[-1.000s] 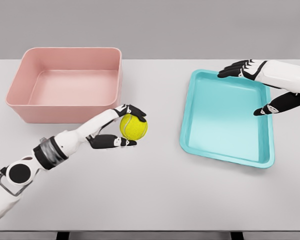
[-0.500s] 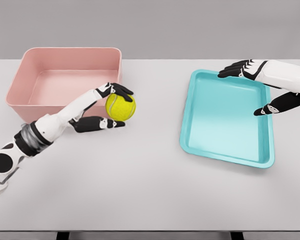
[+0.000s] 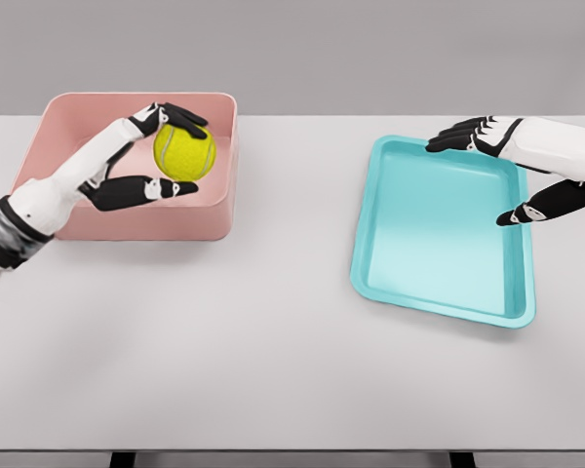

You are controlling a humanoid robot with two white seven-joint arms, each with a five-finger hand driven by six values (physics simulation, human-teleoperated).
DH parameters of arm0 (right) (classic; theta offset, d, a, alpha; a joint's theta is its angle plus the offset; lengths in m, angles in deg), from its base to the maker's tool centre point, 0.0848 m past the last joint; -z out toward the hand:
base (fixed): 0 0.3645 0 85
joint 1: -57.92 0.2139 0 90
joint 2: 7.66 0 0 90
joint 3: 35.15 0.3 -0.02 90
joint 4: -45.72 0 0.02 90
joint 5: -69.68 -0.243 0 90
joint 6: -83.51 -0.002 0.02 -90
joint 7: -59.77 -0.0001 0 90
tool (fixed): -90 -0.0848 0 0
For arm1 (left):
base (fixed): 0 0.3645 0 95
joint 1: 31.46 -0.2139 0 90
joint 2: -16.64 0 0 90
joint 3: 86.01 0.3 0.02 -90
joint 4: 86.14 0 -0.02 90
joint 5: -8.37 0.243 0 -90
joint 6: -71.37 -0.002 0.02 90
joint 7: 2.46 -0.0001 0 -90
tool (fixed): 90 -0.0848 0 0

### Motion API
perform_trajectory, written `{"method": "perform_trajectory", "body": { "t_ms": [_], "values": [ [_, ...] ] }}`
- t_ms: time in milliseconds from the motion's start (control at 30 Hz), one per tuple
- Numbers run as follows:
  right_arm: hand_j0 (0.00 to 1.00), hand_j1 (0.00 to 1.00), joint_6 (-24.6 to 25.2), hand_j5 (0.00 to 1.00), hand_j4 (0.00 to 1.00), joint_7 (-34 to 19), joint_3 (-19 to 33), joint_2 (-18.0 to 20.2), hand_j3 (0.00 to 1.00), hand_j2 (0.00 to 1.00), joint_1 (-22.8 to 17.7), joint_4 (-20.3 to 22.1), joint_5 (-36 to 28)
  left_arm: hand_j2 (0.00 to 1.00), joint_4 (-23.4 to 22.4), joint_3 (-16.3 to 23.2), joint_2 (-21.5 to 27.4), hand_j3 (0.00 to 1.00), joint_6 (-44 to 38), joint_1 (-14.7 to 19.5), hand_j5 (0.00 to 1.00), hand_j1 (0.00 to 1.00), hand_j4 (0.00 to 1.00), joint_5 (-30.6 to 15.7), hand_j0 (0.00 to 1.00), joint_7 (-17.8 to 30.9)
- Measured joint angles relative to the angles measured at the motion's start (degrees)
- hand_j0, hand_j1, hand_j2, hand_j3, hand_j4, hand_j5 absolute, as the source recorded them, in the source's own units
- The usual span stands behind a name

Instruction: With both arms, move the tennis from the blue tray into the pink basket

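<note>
Gripping the tennis ball [image 3: 184,153], the left robot hand [image 3: 148,156] apparently hovers over the pink basket [image 3: 39,166].

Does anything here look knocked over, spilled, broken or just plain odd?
Nothing stands out. The pink basket sits upright and the blue tray lies flat, set slightly askew on the table. The left hand holds the tennis ball over the basket; the right hand hovers open above the tray.
</note>
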Motion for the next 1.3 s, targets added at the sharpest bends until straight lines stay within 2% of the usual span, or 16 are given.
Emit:
{"method": "perform_trajectory", "body": {
  "t_ms": [167,400,600,900,967,1067,1133,1200,1300],
  "values": [
    [1.0,1.0,-0.17,1.0,1.0,0.0,0.0,0.35,1.0,1.0,0.0,0.05,0.0,0.44,-0.32,-1.09,0.47,0.44,-6.12,2.2,0.44,0.44,0.44,-0.24,0.44,0.01],
    [1.0,1.0,-0.47,1.0,1.0,0.0,0.0,0.46,1.0,1.0,0.0,0.05,-0.51,0.44,-0.88,-1.56,0.98,0.44,-14.88,2.29,0.44,0.44,0.44,0.05,0.44,0.04],
    [1.0,1.0,-0.55,1.0,1.0,0.0,0.0,0.46,1.0,1.0,0.0,0.04,-0.61,0.44,-2.2,-1.6,1.08,0.44,-23.01,3.87,0.44,0.44,0.44,0.16,0.44,0.06],
    [1.0,1.0,-0.6,1.0,1.0,0.0,-0.02,0.44,1.0,1.0,-0.09,0.04,-0.62,0.46,-7.58,-1.49,0.99,0.46,-26.62,5.01,0.46,0.46,0.46,0.4,0.46,0.12],
    [1.0,1.0,-0.61,1.0,1.0,0.0,-0.01,0.45,1.0,1.0,-0.09,0.05,-0.61,0.52,-8.74,-1.41,0.77,0.52,-27.34,5.36,0.52,0.52,0.52,0.43,0.52,0.14],
    [1.0,1.0,-0.64,1.0,1.0,0.0,-0.01,0.55,1.0,1.0,-0.09,0.07,-0.63,0.78,-9.74,-1.26,0.56,0.78,-27.84,5.45,0.78,0.78,0.78,0.4,0.78,0.12],
    [1.0,1.0,-0.64,1.0,1.0,0.0,-0.02,0.64,1.0,1.0,-0.09,0.07,-0.62,0.89,-10.01,-1.25,0.51,0.89,-27.96,5.45,0.89,0.89,0.89,0.34,0.89,0.11],
    [1.0,1.0,-0.64,1.0,1.0,0.0,-0.01,0.68,1.0,1.0,0.0,0.06,-0.62,0.94,-10.06,-1.26,0.51,0.94,-28.01,5.36,0.94,0.94,0.94,0.23,0.94,0.1],
    [1.0,1.0,-0.65,1.0,1.0,0.0,0.0,0.71,1.0,1.0,0.0,0.06,-0.67,0.95,-9.95,-1.3,0.54,0.95,-28.05,5.45,0.95,0.95,0.95,0.15,0.95,0.09]
  ]
}}
